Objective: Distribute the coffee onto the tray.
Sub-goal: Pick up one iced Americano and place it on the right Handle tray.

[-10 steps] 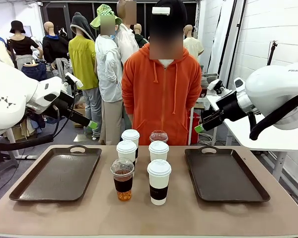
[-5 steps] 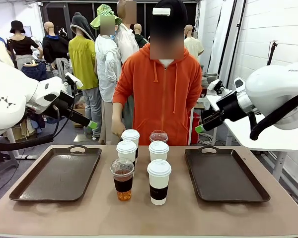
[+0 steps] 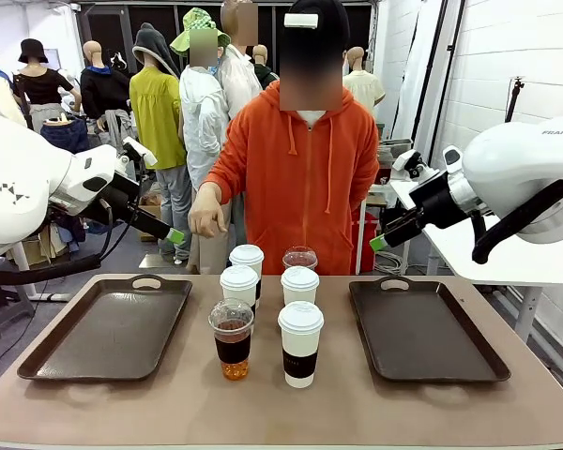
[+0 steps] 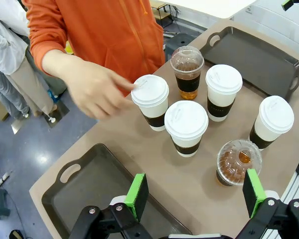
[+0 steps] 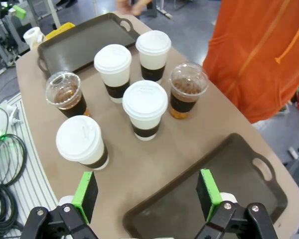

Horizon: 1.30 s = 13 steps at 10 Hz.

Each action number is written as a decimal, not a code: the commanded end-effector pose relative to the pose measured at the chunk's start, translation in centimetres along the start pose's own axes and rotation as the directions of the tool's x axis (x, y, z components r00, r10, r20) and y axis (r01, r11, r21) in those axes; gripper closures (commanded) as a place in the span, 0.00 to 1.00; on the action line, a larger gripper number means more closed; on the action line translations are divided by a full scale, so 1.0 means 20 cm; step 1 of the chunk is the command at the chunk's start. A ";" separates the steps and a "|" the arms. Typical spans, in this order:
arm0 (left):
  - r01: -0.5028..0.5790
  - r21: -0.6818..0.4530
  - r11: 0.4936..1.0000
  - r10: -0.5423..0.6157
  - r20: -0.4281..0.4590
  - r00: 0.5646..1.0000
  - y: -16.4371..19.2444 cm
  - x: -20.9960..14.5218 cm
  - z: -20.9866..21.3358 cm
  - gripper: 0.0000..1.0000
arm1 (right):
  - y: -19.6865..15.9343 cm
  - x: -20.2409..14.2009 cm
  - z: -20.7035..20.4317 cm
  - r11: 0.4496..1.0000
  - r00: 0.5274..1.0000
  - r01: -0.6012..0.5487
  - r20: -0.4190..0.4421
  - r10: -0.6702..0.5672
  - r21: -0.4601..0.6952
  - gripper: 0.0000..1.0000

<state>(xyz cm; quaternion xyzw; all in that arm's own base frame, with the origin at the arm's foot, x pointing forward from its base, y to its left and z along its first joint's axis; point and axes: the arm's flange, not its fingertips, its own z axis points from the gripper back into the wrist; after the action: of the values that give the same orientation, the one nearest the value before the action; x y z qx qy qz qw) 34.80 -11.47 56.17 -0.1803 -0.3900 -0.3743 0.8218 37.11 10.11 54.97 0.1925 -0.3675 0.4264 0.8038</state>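
Six coffee cups stand grouped at the table's middle: four white lidded paper cups with brown sleeves and two clear dome-lidded cups of brown liquid. My left gripper hangs open above the table's far left edge, well clear of them. In the left wrist view the left gripper has nothing between its green pads; ahead of it are the white cups and the clear cups. My right gripper is open at the far right. Ahead of the right gripper stand the white cups and the clear cups.
Two empty dark brown trays flank the cups, the left tray and the right tray. A person in an orange hoodie stands at the far side, one hand raised over the back-left cup; in the left wrist view the hand is beside that cup's lid.
The person's hand came out from the side to the back-left cup, then lifted higher and to the left. Both arms and all cups have stayed put.
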 end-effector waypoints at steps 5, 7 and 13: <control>-0.005 -0.012 1.000 0.005 0.003 1.000 0.00 0.00 0.00 0.00 | -0.39 0.14 -0.16 0.999 0.987 0.034 -0.159 -0.033 0.003 0.00; -0.005 -0.012 1.000 0.005 0.003 1.000 0.00 0.00 0.00 0.00 | -0.52 0.16 -0.25 0.999 0.970 0.046 -0.238 -0.047 -0.012 0.00; -0.005 -0.012 1.000 0.005 0.003 1.000 0.00 0.00 0.00 0.00 | -0.76 0.04 -0.53 0.999 0.957 -0.012 -0.290 0.021 0.033 0.00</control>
<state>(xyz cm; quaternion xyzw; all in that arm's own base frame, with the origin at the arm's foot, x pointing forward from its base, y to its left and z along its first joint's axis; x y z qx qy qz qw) 34.76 -11.45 56.22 -0.1805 -0.3904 -0.3744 0.8215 53.80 9.13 49.20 0.1266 -0.2348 0.4387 0.8581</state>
